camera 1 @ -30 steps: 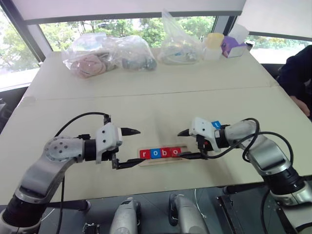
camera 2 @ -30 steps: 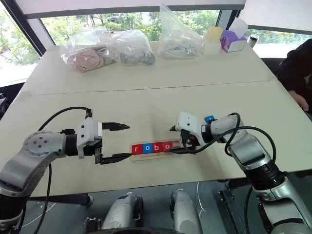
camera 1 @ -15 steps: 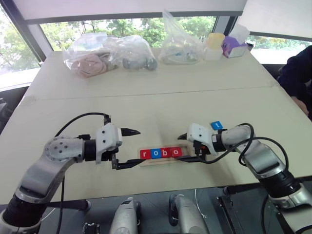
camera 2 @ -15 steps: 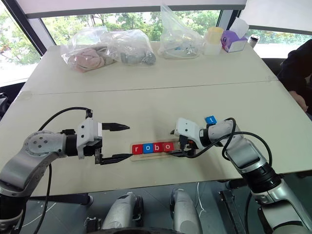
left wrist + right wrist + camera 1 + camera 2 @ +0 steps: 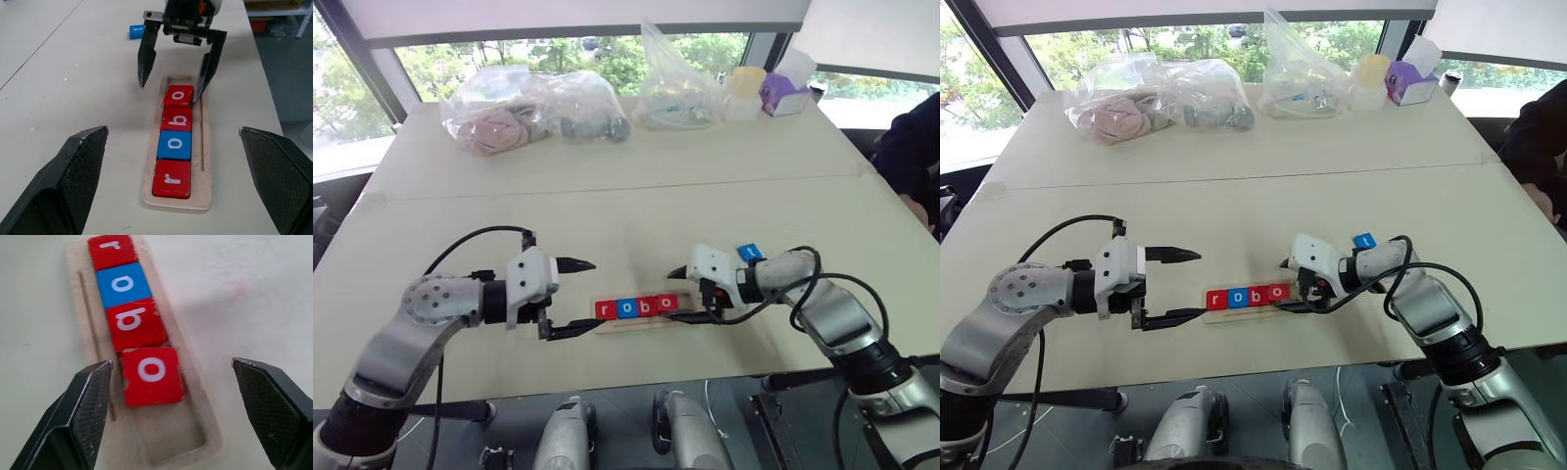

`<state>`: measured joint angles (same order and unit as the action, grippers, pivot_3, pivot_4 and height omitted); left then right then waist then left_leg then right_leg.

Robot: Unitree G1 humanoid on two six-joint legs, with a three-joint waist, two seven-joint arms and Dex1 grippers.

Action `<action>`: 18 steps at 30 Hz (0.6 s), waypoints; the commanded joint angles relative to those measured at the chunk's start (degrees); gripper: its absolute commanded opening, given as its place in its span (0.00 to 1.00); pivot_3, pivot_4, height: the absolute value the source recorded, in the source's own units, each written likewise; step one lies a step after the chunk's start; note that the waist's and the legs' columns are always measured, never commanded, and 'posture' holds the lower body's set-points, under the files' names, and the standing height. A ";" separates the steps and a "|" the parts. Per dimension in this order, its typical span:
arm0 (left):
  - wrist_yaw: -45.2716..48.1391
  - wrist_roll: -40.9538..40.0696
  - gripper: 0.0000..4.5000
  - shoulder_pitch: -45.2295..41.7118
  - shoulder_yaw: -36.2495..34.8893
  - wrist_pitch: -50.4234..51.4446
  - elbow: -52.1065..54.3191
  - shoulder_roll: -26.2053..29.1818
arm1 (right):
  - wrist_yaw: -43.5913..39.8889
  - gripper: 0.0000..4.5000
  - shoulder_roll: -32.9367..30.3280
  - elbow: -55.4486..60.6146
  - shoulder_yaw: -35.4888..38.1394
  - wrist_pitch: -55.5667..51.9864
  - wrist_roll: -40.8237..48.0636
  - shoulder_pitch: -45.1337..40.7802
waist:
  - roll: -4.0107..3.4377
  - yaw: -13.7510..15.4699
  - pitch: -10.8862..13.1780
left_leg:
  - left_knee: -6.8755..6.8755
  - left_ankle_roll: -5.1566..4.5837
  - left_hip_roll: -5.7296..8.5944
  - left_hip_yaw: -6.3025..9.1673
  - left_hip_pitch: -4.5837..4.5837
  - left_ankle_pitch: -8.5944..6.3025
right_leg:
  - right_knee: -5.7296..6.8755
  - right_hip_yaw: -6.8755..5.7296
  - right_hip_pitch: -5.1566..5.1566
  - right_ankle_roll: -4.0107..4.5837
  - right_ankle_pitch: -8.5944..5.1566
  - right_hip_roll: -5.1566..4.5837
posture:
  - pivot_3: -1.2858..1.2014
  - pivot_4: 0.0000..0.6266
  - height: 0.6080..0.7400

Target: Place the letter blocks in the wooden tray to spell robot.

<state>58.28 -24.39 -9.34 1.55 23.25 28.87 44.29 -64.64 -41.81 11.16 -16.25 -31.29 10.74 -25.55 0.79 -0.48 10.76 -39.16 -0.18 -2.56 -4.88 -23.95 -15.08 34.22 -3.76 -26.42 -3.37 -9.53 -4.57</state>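
The wooden tray (image 5: 208,161) lies near the table's front edge. It holds a row of letter blocks: red r (image 5: 172,178), blue o (image 5: 175,144), red b (image 5: 177,119), red o (image 5: 178,95). The space past the last o (image 5: 152,374) is bare wood. A blue t block (image 5: 749,252) lies on the table behind my right wrist. My left gripper (image 5: 595,292) is open at the tray's left end and holds nothing. My right gripper (image 5: 672,295) is open at the right end, with one fingertip (image 5: 199,95) down in the tray beside the red o.
Three clear plastic bags (image 5: 533,103) of odds and ends lie along the far side, beside a yellow-lidded cup (image 5: 742,90) and a purple tissue box (image 5: 783,93). A person's dark sleeve (image 5: 913,147) shows at the right edge. A seam (image 5: 607,186) crosses the tabletop.
My right forearm has sunk a little, so the blue t block behind it shows more fully. My right gripper has come down a little too; my left gripper stays where it was, and the blocks in the tray have not moved.
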 commanded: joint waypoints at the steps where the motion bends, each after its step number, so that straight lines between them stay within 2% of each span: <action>1: -0.39 -0.59 1.00 -0.36 0.07 -0.27 1.50 -0.20 | -0.01 0.89 -1.15 2.81 3.63 -1.41 2.28 -1.79 | 0.00 -0.01 0.00 | 0.00 0.00 0.00 0.00 0.00 0.00 | 0.00 0.00 0.00 0.00 0.00 0.00 | 0.52 0.24 1.00; 8: -0.45 -0.57 1.00 -0.67 0.43 -0.31 1.40 -0.41 | 2.73 0.89 -3.25 -3.52 3.01 6.07 -3.65 -1.82 | 0.00 -0.07 0.00 | 0.00 0.00 0.01 -0.03 0.01 0.00 | -0.01 0.00 0.00 0.00 0.00 0.01 | 0.52 0.24 1.00; 18: -0.55 -0.58 1.00 -0.79 0.48 -0.33 1.43 -0.29 | 2.78 0.89 -2.13 -3.12 1.64 7.33 -4.94 -0.14 | 0.00 -0.05 0.00 | 0.00 0.00 0.01 -0.06 0.00 0.00 | 0.00 0.00 0.00 0.00 0.00 0.01 | 0.52 0.24 1.00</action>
<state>57.88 -24.39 -9.75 2.40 23.26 28.89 43.97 -61.90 -43.90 6.19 -15.23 -24.49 5.77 -25.58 0.79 -0.53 10.76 -39.16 -0.19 -2.55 -4.94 -23.95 -15.08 34.22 -3.76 -26.42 -3.37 -9.53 -4.56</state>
